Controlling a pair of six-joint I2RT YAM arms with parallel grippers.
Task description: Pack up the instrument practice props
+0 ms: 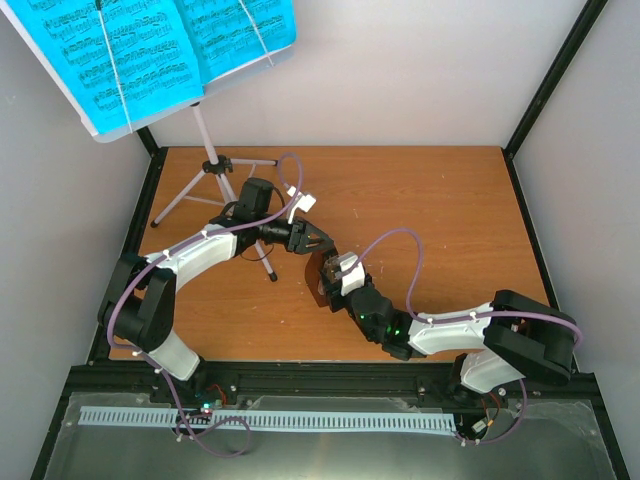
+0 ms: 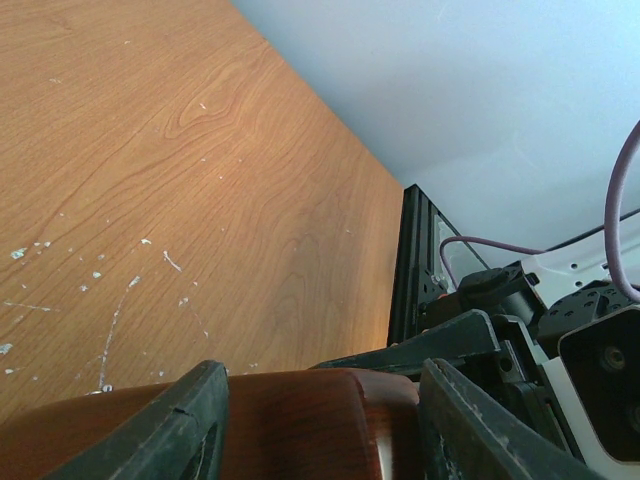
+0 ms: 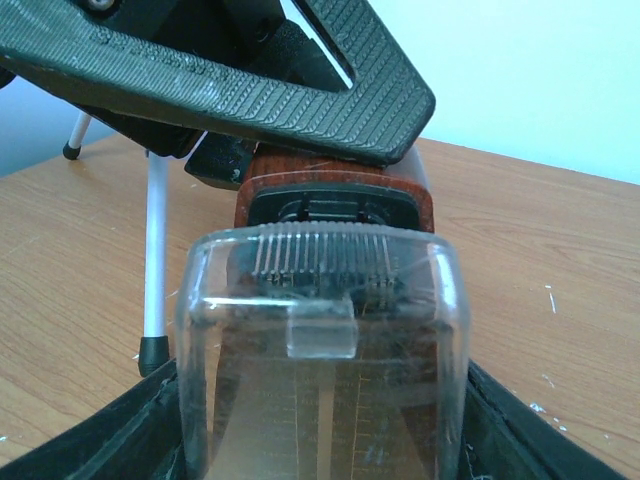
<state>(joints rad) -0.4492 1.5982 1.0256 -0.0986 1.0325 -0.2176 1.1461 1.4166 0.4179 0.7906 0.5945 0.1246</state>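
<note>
Near the middle of the wooden surface (image 1: 430,200), the brown pyramid metronome (image 3: 412,197) is pinched from both sides: left tool (image 2: 320,420) closed on its glossy wood body, right tool (image 3: 320,445) on its clear plastic front cover (image 3: 320,360). Rigid but slick, I judge; the thin cover could pop off, so the wood flanks look safer. Both arms bend inward, wrists meeting.

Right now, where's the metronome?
In the top view the metronome is near mid-table, just right of the music stand, held in the jaws of the left arm and right arm.
</note>
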